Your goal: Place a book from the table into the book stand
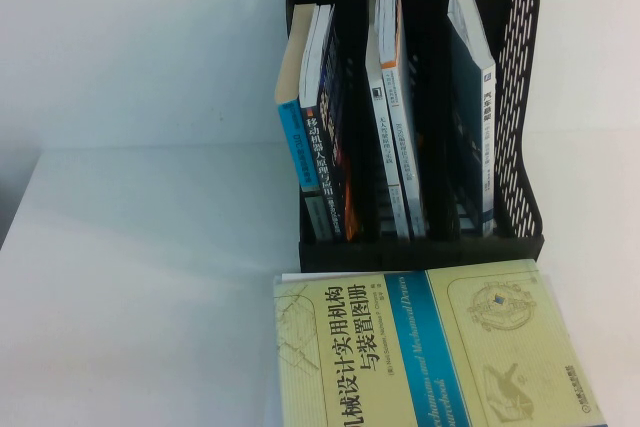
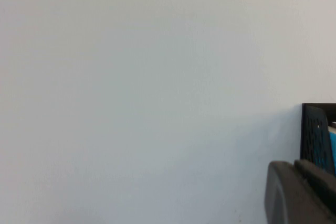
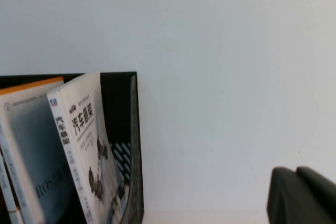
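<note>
Only the wrist views showed the grippers. The left gripper (image 2: 302,192) appeared as a dark grey block at the picture's corner, held clear of everything in front of a blank white wall; whether its jaws stood wide or narrow could not be told. The right gripper (image 3: 304,195) showed the same way, a dark rounded mass in the corner, its jaws likewise impossible to judge, and neither held anything visible.

The left wrist view caught just a sliver of the book stand (image 2: 316,137), black and perforated, with a strip of blue beside it. The right wrist view looked at the stand's other end, where a white paperback (image 3: 86,150) leaned in the outermost slot against the mesh wall.

The high view showed neither arm. There the book stand (image 1: 520,97) stood upright on the white surface (image 1: 140,287), with two books upright in each of its left and middle slots and one in the right. The book (image 1: 420,347), pale yellow-green with a blue band, lay flat on the surface just in front of the stand's base, its far edge close to the black lip and its near part cut off by the picture's edge. Wide bare surface lay to the robot's left.
</note>
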